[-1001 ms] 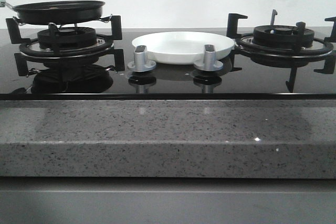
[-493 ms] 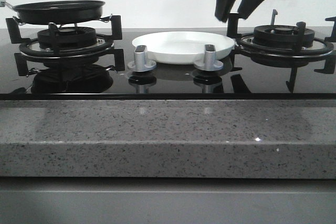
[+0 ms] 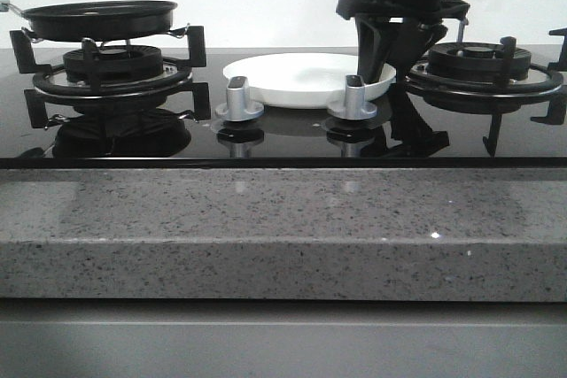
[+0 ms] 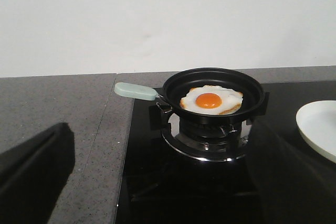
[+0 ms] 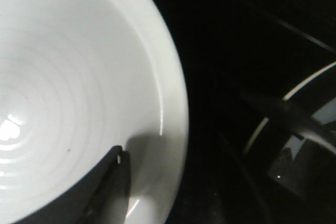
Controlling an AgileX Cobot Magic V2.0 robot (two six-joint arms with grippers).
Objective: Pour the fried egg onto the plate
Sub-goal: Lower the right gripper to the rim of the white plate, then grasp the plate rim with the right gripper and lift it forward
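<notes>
The right end effector (image 3: 387, 57) straddled the plate (image 3: 292, 77) rim, jaws spread; the left end effector's fingers (image 4: 31, 166) were cut off, open and empty.

In the front view the pan (image 3: 99, 19) rim hides the fried egg (image 4: 211, 100), its handle is cut off at the left edge, and the right gripper (image 3: 392, 57) covers the plate (image 3: 292, 77) rim. The left wrist view cuts off the plate, and its fingers (image 4: 34, 174) show only as blurred shapes.

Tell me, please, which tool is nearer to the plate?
The right tool. It straddles the plate's right rim, one finger over the inside. The left tool is raised, facing the frying pan, well apart.
</notes>
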